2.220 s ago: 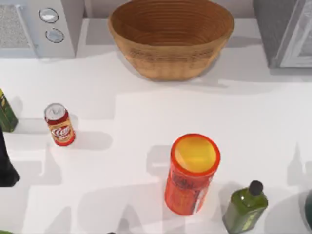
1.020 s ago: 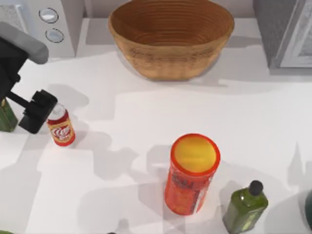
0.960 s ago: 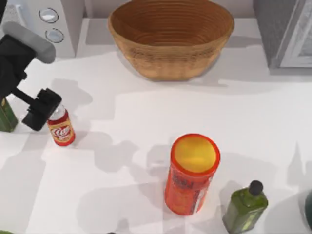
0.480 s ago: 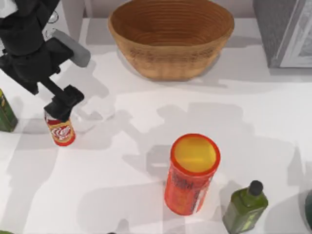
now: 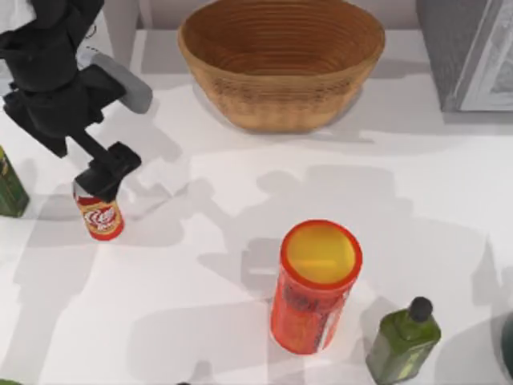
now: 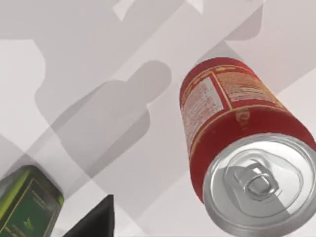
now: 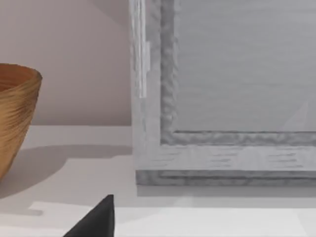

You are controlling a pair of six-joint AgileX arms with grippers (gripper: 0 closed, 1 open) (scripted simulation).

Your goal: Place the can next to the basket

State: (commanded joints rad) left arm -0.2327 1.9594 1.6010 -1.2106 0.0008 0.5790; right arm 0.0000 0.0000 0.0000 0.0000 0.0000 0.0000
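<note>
The can [image 5: 101, 215], small and red with a silver top, stands upright on the white table at the left. It stands free, far from the basket [image 5: 280, 60], a wide woven bowl at the back middle. My left gripper [image 5: 105, 173] hangs open just above and behind the can's top, gripping nothing. In the left wrist view the can [image 6: 232, 128] lies close below, with one dark fingertip [image 6: 96, 223] off to its side. My right arm is parked, and its wrist view shows a fingertip [image 7: 96, 222] and the basket's side [image 7: 15, 113].
A tall orange-red cylinder [image 5: 315, 287] with a yellow top stands front middle, with a green bottle [image 5: 402, 341] beside it. Another green bottle [image 5: 10, 186] stands at the left edge near the can. Grey appliances sit at back left [image 5: 96, 40] and back right [image 5: 473, 52].
My left arm has swung in from the left edge and now has its gripper over the can's top. In the last half second it barely shifted. The can has stayed put.
</note>
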